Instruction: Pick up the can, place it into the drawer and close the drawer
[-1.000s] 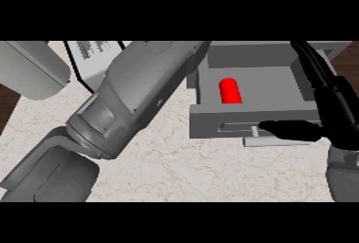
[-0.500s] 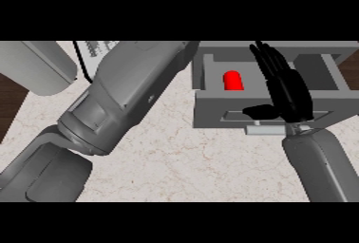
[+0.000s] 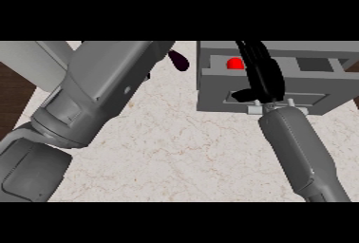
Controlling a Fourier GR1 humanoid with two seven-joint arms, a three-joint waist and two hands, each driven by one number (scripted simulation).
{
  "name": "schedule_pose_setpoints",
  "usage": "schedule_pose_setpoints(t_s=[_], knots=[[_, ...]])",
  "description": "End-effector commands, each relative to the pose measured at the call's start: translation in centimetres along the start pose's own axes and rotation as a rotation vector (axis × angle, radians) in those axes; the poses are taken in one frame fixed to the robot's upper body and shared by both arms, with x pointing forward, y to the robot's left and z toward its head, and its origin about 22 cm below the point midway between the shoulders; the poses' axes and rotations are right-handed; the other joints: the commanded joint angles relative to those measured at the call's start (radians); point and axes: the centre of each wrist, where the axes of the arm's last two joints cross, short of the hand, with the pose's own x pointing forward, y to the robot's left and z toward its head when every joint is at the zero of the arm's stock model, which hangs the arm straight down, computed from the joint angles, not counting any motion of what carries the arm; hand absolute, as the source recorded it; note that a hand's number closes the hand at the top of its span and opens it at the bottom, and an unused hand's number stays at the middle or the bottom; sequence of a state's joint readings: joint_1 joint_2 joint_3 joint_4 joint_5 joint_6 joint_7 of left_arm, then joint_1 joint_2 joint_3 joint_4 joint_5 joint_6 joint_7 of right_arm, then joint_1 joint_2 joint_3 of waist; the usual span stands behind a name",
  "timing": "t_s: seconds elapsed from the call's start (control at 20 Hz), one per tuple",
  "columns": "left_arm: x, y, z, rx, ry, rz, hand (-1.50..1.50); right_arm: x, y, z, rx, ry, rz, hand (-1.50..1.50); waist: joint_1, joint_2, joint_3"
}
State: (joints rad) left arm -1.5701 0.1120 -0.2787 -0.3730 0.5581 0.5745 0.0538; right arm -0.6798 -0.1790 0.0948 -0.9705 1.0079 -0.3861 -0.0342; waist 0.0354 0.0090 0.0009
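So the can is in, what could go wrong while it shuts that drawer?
The right hand lies across the drawer front, its fingers reaching over the gap where the red can shows; they might get caught as it closes. The hand might also slip off the front, leaving the drawer ajar.

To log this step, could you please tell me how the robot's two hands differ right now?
The right hand is in plain view, fingers straight, over the front of the drawer; the left hand is out of view. The right one is black.
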Motion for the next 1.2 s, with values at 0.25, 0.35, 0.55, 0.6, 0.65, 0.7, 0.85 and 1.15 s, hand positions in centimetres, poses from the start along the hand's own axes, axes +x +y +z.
schedule_pose_setpoints(t_s=[0.25,0.35,0.55,0.6,0.65,0.7,0.85,1.15], knots=[[0.1,2.8,-0.3,0.004,0.01,-0.006,-1.5,0.7,1.0,-4.3,-0.108,0.048,0.086,-1.5,0.04,-0.003,-0.001],[-0.6,2.6,0.0,-0.001,0.008,-0.014,-1.5,0.7,-0.5,-6.2,-0.146,0.031,0.08,-1.5,0.043,0.003,0.0],[-0.3,5.3,-0.5,0.02,0.007,-0.023,-1.5,-1.2,-0.2,-6.0,-0.169,0.038,0.103,-1.5,0.046,0.006,0.0],[0.0,4.3,-0.1,-0.004,0.01,-0.02,-1.5,0.8,-0.9,-7.6,-0.17,0.039,0.105,-1.5,0.058,0.007,0.0],[-0.4,6.4,-0.5,-0.001,0.008,-0.029,-1.5,-0.6,-0.6,-6.9,-0.181,0.057,0.103,-1.5,0.07,0.009,0.0],[-0.6,4.8,0.1,-0.016,0.007,-0.024,-1.5,0.9,-2.0,-8.7,-0.178,0.048,0.104,-1.5,0.074,0.008,0.0],[-0.5,5.8,0.2,-0.009,0.012,-0.02,-1.5,0.3,-3.2,-9.5,-0.204,0.051,0.11,-1.5,0.08,0.01,0.0],[-2.4,7.1,1.0,-0.042,0.018,-0.02,-1.5,1.6,-4.3,-10.8,-0.221,0.053,0.027,-1.5,0.09,0.012,0.0]])
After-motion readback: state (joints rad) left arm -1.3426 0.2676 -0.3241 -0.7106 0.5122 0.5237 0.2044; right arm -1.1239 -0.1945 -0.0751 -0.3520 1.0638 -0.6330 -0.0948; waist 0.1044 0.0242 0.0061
